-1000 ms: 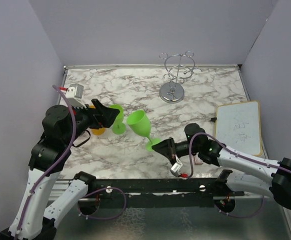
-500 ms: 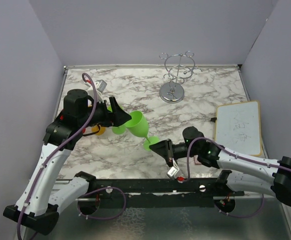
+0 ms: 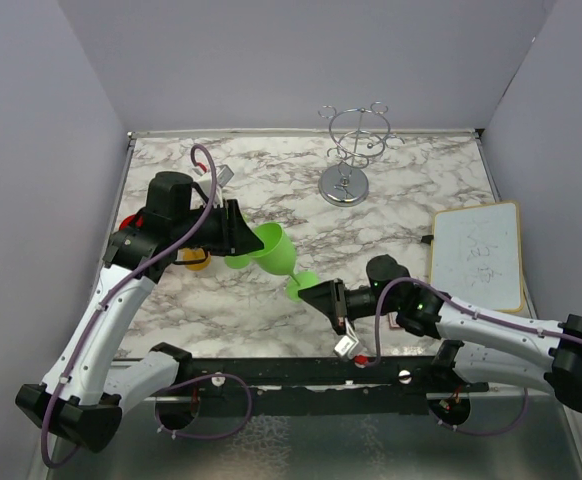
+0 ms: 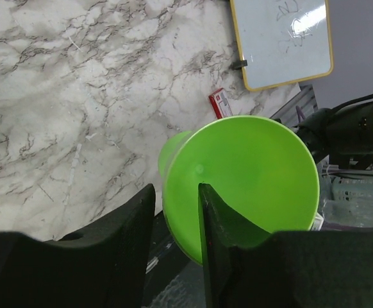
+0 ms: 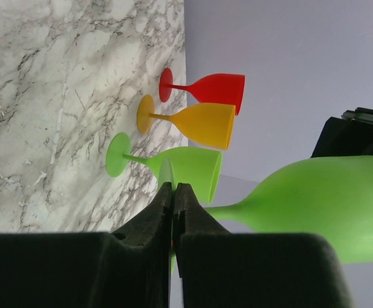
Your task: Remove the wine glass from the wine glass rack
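Note:
A green wine glass hangs tilted above the marble table, well away from the chrome wine glass rack at the back, which carries no glass. My right gripper is shut on the glass's foot, the bowl sticking out to the left. My left gripper is at the bowl's mouth. In the left wrist view its jaws straddle the rim, one finger over the mouth, one outside with a narrow gap.
Three more glasses stand at the left: green, orange and red. A whiteboard lies at the right edge with a small red box near it. The walls close in on three sides.
My left arm swung right from the standing glasses to the held glass's mouth, and its jaws narrowed round the rim. The right gripper kept its hold on the foot, shifting slightly.

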### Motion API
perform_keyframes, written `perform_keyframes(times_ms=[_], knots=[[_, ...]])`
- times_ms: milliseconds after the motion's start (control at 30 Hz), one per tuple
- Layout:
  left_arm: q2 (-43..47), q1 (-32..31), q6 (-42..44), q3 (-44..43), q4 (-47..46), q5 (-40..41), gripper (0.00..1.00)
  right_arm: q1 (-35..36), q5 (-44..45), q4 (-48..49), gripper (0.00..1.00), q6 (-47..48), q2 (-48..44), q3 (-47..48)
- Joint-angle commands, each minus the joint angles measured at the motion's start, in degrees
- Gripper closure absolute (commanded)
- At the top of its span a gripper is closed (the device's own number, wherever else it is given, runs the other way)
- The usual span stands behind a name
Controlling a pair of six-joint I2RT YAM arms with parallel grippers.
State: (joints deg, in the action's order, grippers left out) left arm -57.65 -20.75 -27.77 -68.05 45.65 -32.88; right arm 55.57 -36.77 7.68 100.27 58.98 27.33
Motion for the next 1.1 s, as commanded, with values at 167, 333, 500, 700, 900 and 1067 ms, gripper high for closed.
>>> perform_keyframes(times_ms=[167, 333, 500, 700, 900, 1067], knots=[[0.82, -0.04, 0.33, -0.96, 0.59, -2.52, 0.84, 0.45, 2.57, 5.17, 0.92, -2.34, 1.31, 0.59], [0.85, -0.04, 0.08, -1.76, 0.35, -1.62, 1.0, 0.47, 2.4, 6.92, 0.86, -7.22, 2.55, 0.95], [0.62, -0.07, 0.93, -4.43, 0.27, 2.43, 1.0, 0.48, 2.87, 11.61, 0.55, -14.43, 2.57, -0.71], [-1.24, -0.07, 2.17, -8.97, 0.31, 6.75, 1.0, 0.48, 5.49, 18.52, 0.01, -23.15, 1.38, -4.22], [-2.82, -0.07, 4.46, -12.33, 0.23, 12.46, 1.0, 0.3, 14.76, 36.63, 0.01, -43.39, 0.2, -11.27], [-4.07, -0.07, 5.85, -11.63, -0.01, 16.49, 1.0, 0.14, 26.32, 52.73, 0.01, -63.94, -1.99, -17.3]])
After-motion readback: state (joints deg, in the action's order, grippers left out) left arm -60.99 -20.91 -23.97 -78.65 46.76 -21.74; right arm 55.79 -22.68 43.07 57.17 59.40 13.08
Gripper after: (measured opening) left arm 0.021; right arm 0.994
